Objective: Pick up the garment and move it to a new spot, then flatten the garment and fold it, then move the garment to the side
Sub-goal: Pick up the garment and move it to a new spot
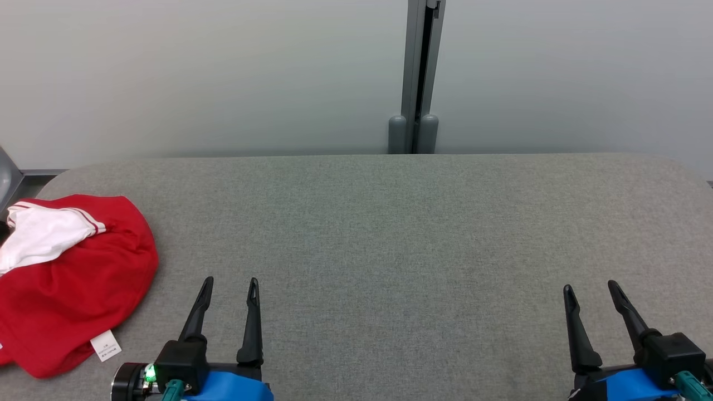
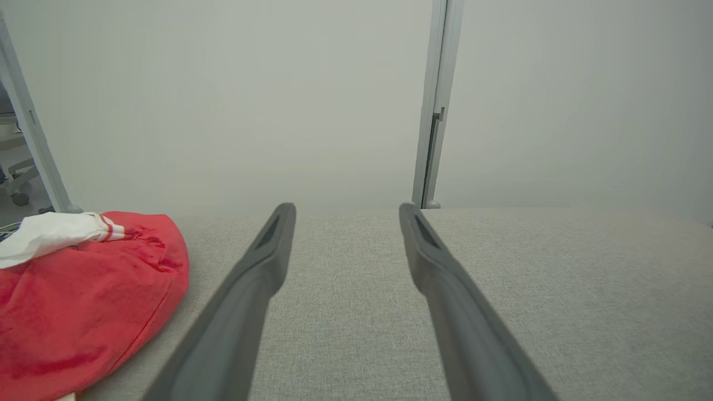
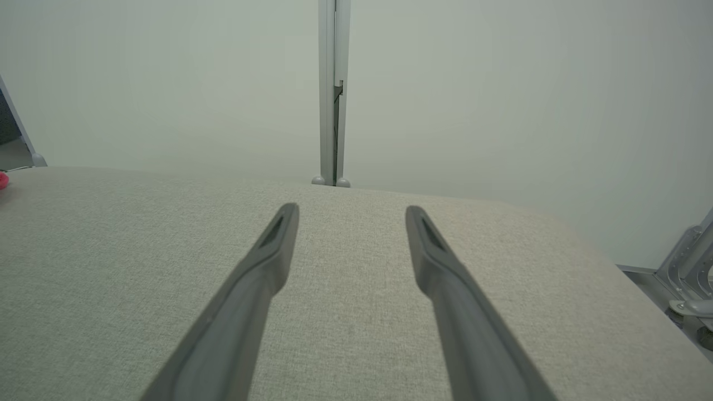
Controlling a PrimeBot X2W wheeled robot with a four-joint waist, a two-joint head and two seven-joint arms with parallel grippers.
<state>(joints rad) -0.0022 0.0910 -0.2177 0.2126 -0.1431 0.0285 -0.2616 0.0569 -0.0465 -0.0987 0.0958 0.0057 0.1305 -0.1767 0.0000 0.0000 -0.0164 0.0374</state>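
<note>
At the table's (image 1: 390,234) left edge lies the garment (image 1: 72,289) — a crumpled red heap with a white, red-striped piece (image 1: 39,236) bunched on its far side and a small white label (image 1: 106,345) sticking out at its near rim, closest to the table's near edge. Whether any of the cloth hangs over the left edge cannot be told, as the head view cuts it off there. Just beside it, above the near edge, the left gripper (image 1: 231,281) hovers with its two dark fingers spread wide, holding nothing, apart from the cloth and pointing toward the far edge; its wrist view has the red heap off to the left of the fingers. The middle of the grey fabric surface is bare. Behind the far edge stand pale wall panels, joined by a grey upright post (image 1: 418,78) near the centre. Toward the near right corner the right gripper (image 1: 589,286) matches its partner — jaws wide apart, empty, fingers pointing at the far edge, well apart from the garment.
</note>
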